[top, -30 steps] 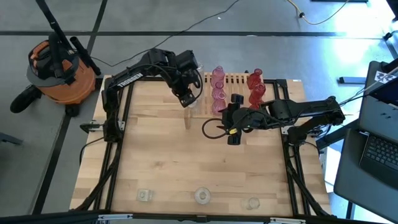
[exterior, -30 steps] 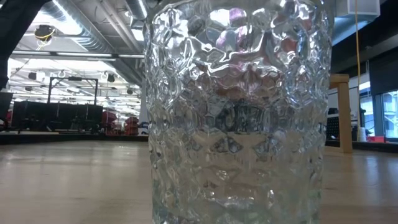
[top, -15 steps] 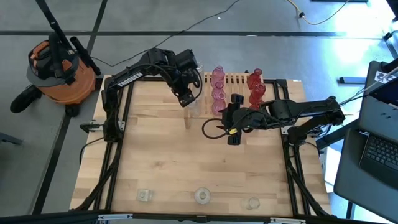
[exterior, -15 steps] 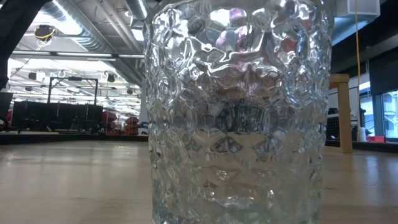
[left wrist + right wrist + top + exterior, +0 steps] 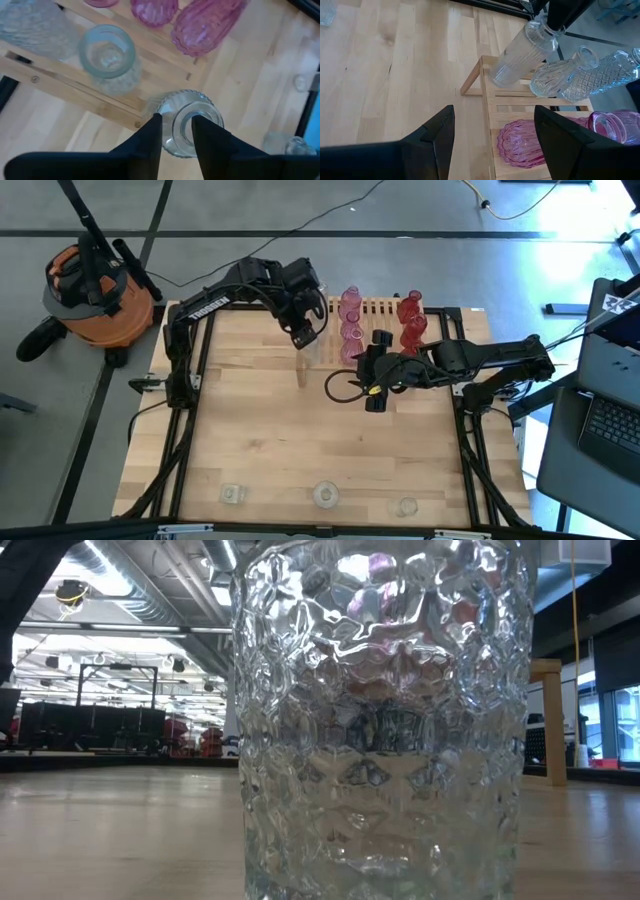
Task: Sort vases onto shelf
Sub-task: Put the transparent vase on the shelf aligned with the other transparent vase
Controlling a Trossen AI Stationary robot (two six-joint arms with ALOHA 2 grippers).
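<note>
At the shelf's [image 5: 375,308] left end, the left gripper [image 5: 176,131] hangs over a clear ribbed vase [image 5: 189,121] standing upright on the lowest slat, its long axis running straight up between the fingers [image 5: 149,136]. They straddle the neck, parted slightly, with no firm clamp evident (release appears under way). The left arm is plainly nearer; withdrawal should go straight up. The right gripper [image 5: 494,137] waits, fingers spread and empty, beside the pink vases [image 5: 350,320].

High view straight down over the whole counter [image 5: 330,430], low view at counter height pressed against a clear vase [image 5: 385,720], both wrist views close above the shelf [image 5: 490,95], shared with the high view.
</note>
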